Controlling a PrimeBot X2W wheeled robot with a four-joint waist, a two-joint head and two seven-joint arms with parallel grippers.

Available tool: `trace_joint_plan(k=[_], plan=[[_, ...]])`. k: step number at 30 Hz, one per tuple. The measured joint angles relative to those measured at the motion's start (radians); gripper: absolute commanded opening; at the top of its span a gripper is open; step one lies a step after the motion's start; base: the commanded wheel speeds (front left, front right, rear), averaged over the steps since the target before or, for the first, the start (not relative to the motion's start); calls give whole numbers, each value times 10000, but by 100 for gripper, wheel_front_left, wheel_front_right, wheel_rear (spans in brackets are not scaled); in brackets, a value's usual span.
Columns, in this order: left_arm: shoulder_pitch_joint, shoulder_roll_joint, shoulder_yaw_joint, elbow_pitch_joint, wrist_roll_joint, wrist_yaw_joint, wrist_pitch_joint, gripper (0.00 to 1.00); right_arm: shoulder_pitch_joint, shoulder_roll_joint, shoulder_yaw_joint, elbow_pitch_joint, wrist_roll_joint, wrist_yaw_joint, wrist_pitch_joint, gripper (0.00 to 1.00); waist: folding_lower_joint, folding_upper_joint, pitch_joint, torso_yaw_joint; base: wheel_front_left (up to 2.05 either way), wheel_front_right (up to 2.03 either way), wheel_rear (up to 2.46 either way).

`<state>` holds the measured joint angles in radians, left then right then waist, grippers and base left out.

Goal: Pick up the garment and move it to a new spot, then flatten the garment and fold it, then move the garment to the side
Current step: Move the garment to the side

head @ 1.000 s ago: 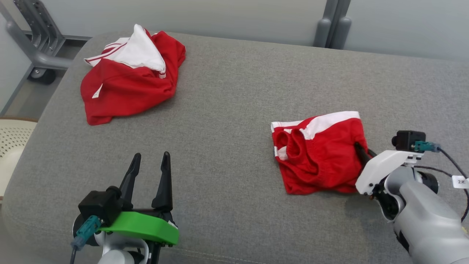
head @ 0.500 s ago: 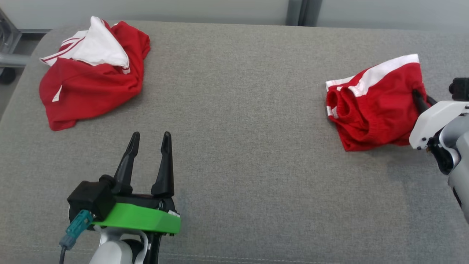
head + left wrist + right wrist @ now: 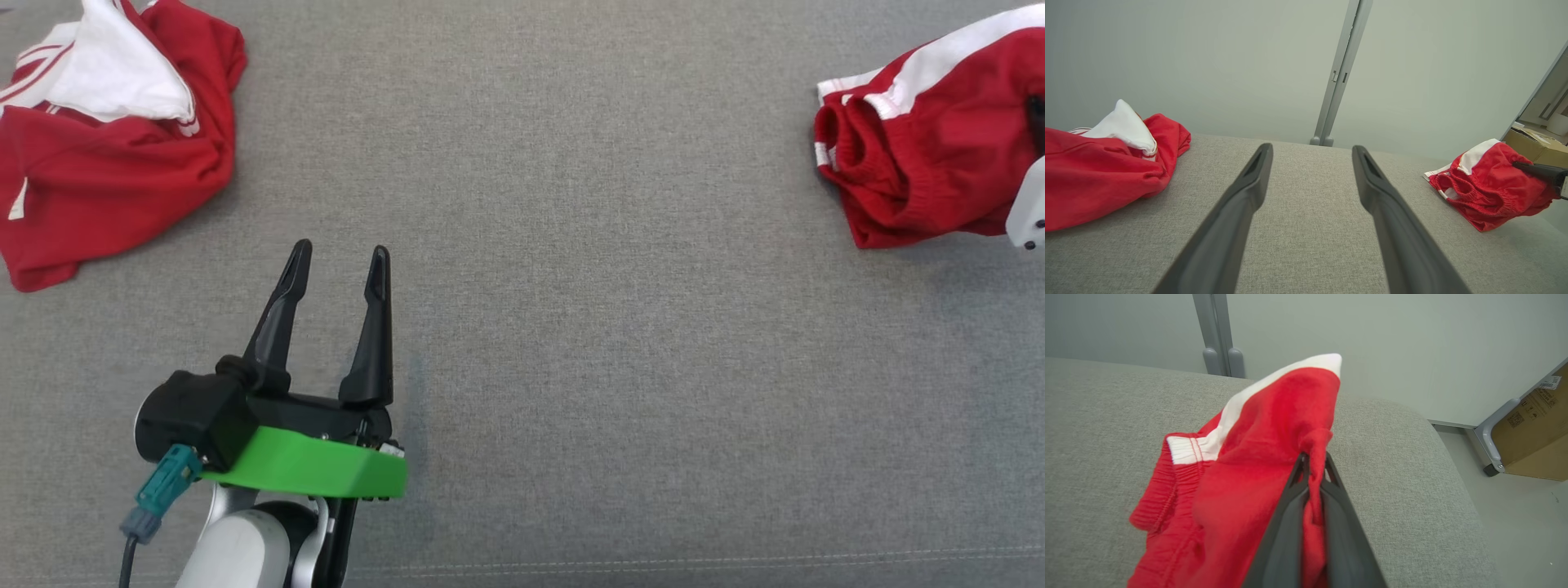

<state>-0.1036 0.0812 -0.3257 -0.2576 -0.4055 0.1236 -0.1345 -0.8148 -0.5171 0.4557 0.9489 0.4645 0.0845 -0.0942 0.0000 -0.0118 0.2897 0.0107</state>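
One fold of the red shorts (image 3: pixel 1265 428) is clamped in the right gripper (image 3: pixel 1314 459), apparently mid move-aside, needing set-down and release; the left gripper (image 3: pixel 340 249) gapes empty.

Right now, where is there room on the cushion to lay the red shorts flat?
The wide middle of the gray cushion is bare, between the crumpled red garment at left and the red shorts at right, beyond the open left tool. The right edge is crowded: the right tool pinches the shorts there.
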Motion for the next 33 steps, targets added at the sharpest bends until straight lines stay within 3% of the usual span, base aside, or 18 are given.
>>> trace_joint_plan(k=[7, 12, 21, 22, 24, 25, 26, 33], plan=[[-54, 311, -65, -136, 255, 0, 330, 100, -346, -573, -27, 295, -293, -228, 86, 0, 0, 0, 428, -174, 0, 0, 0], [-150, 339, -33, -205, 426, 0, 606, 100, -569, -648, 82, 456, -485, -339, 188, 0, 0, 0, 606, -172, 0, 0, 0], [-198, 399, -23, -422, 525, 0, 872, 100, -638, -631, 255, 995, -959, -1246, 146, 0, 0, 0, 896, -98, 0, 0, 0], [-198, 408, -6, -430, 531, 0, 909, 100, -619, -629, 234, 1070, -959, -1379, 98, 8, 0, 0, 918, -84, 0, 0, 0], [-198, 433, 48, -437, 598, 0, 961, 100, -583, -625, 148, 1239, -957, -1605, 56, 48, 0, 0, 961, -67, 0, 0, 0], [-197, 453, 61, -437, 598, 0, 989, 100, -560, -625, 117, 1312, -957, -1685, -25, 80, 0, 0, 974, -64, 0, 0, 0], [-197, 462, 71, -439, 598, 0, 991, 100, -546, -623, 81, 1363, -955, -1764, -36, 100, 0, 0, 983, -65, 0, 0, 0], [-196, 468, 282, -581, 663, 0, 1133, 100, -462, -341, -123, 1618, -849, -1833, -257, 100, 0, 0, 1085, -142, 0, 0, 0]])
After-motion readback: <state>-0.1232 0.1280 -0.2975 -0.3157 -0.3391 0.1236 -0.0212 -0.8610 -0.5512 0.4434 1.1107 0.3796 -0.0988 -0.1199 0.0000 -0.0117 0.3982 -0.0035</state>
